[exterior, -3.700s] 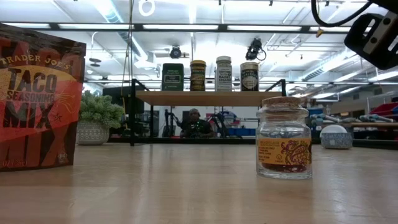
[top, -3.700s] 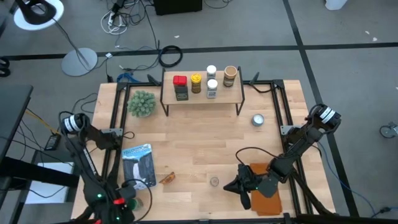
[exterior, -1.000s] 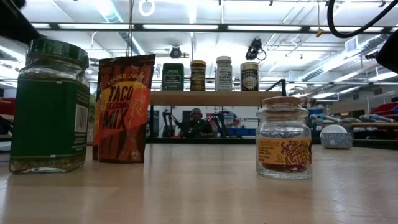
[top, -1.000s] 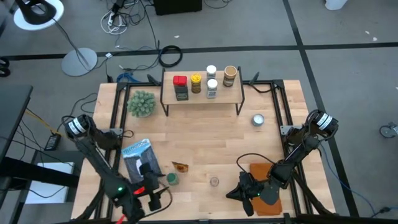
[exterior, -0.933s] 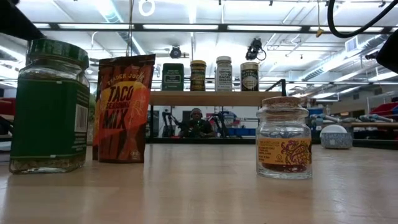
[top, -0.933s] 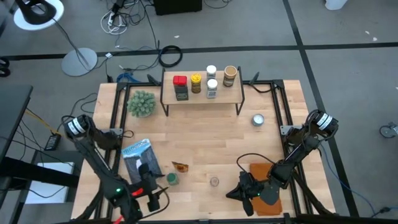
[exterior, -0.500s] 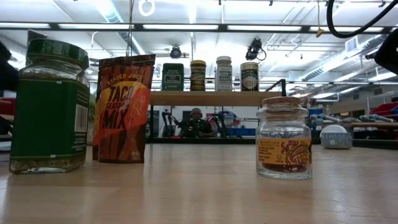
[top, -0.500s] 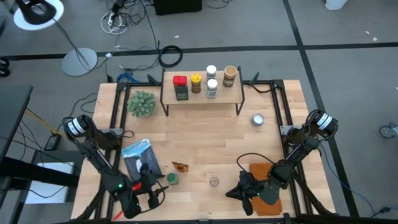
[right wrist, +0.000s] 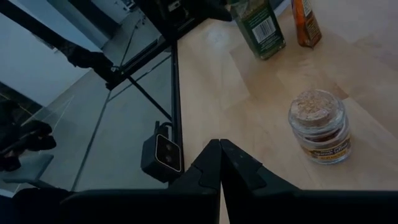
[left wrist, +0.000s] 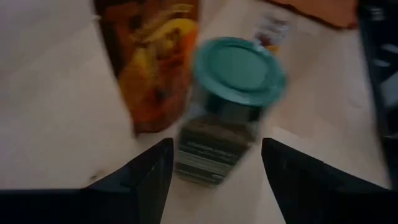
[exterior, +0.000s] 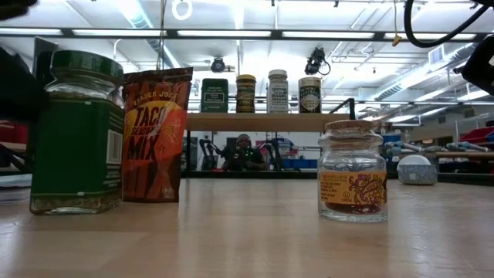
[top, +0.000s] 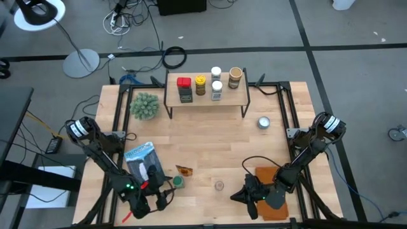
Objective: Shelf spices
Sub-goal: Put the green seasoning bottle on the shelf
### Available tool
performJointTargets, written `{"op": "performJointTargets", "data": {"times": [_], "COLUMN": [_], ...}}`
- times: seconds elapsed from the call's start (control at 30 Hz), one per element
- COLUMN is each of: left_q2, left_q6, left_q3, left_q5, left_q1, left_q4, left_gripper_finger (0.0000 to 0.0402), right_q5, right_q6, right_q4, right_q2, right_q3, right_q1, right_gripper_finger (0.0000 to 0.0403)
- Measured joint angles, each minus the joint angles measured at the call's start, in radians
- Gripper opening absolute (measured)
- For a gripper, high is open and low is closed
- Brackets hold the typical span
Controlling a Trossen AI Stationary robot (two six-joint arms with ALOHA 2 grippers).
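Observation:
My left gripper (top: 165,190) (left wrist: 217,152) is open at the table's near left. Its fingers stand on either side of the lower body of the green-lidded spice jar (top: 177,182) (left wrist: 231,99) (exterior: 77,131), which stands upright on the table. Just beyond the jar stands the orange taco seasoning packet (top: 184,170) (exterior: 154,135). A small cork-topped jar (top: 219,185) (right wrist: 320,127) stands to their right. My right gripper (top: 236,195) (right wrist: 219,152) is shut, low near the cork-topped jar. The shelf (top: 232,99) (exterior: 262,121) at the far edge carries several spices. My left gripper comes at the green-lidded jar level, from the table's left, with one finger (left wrist: 152,171) on each side of the jar's labelled lower body (left wrist: 208,152). I cannot tell whether either finger touches it. The jar stands upright on its base.
A blue-and-white packet (top: 141,164) lies left of the jar. A brown pad (top: 272,203) lies under my right arm. A fuzzy green plant ball (top: 145,106) sits left of the shelf and a round silvery tin (top: 263,123) at the right. A person (exterior: 243,150) sits beyond the table.
My left gripper has moved toward the table's right and far side, up to the green-lidded jar, so that its fingers now flank it. In the low view the jar has slid a little to the right, closer to the taco packet. My right arm has kept still.

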Motion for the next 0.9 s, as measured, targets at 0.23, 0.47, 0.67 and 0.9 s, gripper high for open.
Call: {"op": "performJointTargets", "data": {"times": [0.23, 0.47, 0.67, 0.9], "left_q2": [0.000, 0.000, 0.000, 0.000], "left_q6": [-0.309, -0.385, -0.307, -0.315], "left_q3": [0.000, 0.000, 0.000, 0.000], "left_q5": [0.011, 0.012, 0.017, 0.019], "left_q1": [0.043, 0.040, 0.029, 0.057], "left_q4": [-0.240, -0.249, -0.152, -0.154], "left_gripper_finger": [0.0249, 0.0249, 0.0249, 0.0249], "right_q5": [0.000, 0.000, 0.000, 0.001], "right_q6": [0.009, 0.010, 0.003, 0.002], "right_q4": [0.003, 0.005, 0.005, 0.004], "right_q2": [0.000, 0.000, 0.000, 0.000], "right_q3": [0.000, 0.000, 0.000, 0.000], "right_q1": [0.000, 0.000, 0.000, 0.000], "right_gripper_finger": [0.0007, 0.0007, 0.0007, 0.0007]}}
